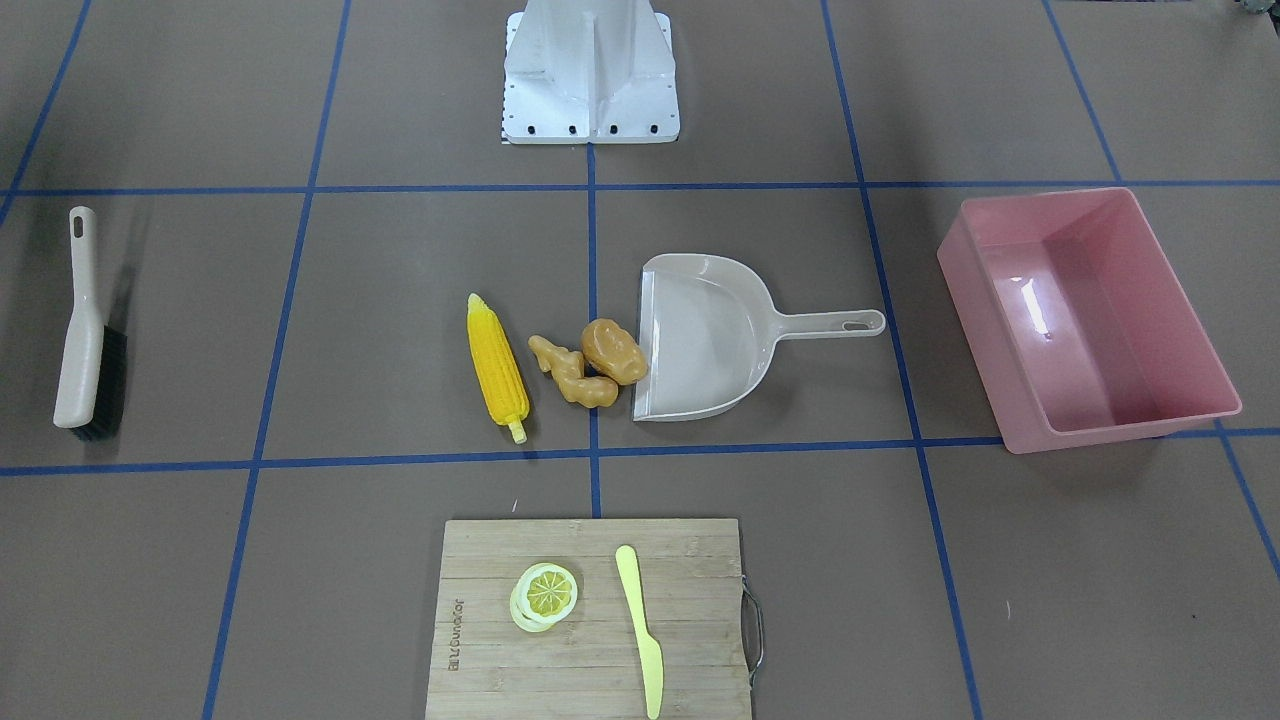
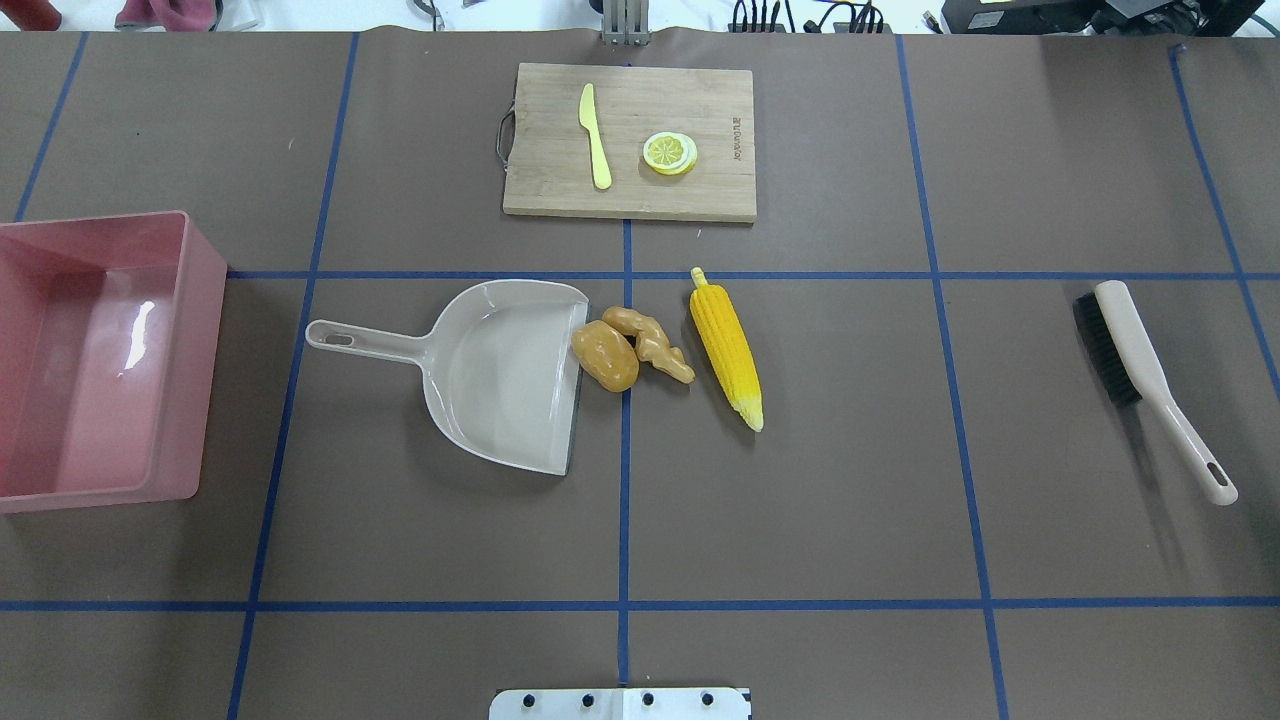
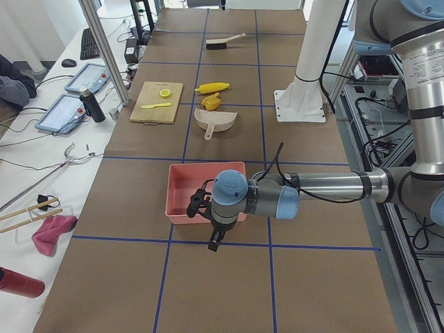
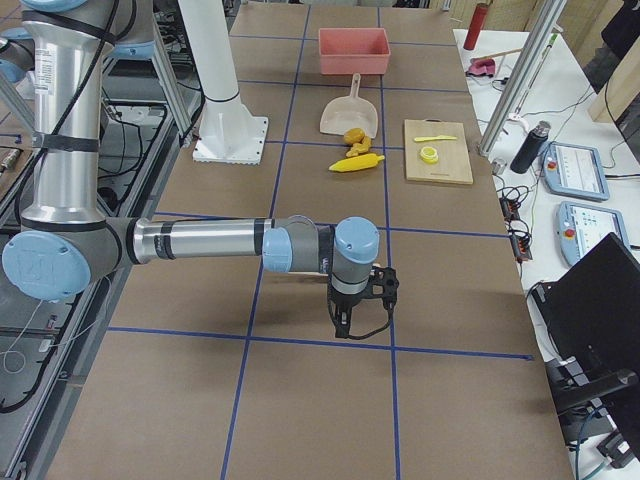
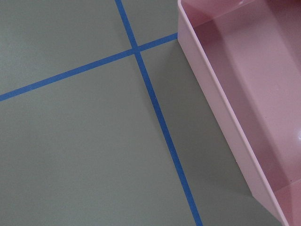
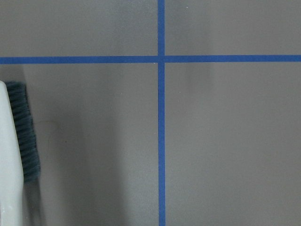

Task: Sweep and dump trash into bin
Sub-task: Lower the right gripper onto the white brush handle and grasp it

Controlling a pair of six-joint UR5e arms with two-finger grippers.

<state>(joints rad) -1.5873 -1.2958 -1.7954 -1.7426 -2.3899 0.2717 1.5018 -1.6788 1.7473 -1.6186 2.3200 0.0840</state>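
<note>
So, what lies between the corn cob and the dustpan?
The ginger root, nearer the corn cob, and the potato-like lump, at the dustpan's mouth; the overhead view shows it.

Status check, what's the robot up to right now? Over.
Left gripper by bin, right gripper by brush; open or shut unclear. Corn cob, ginger root, potato lump unswept at dustpan mouth. Bin empty. Nothing blocking.

Right wrist cam: brown paper-covered table [image 6: 235, 141], with two blue tape lines [image 6: 161, 141] crossing in the upper middle, one running left-right and one top-bottom. At the left edge is a pale plastic hand brush [image 6: 9, 160], cut off by the frame, lying on the table with its dark bristles [image 6: 28, 141] facing the vertical line. It is clear of both lines.
</note>
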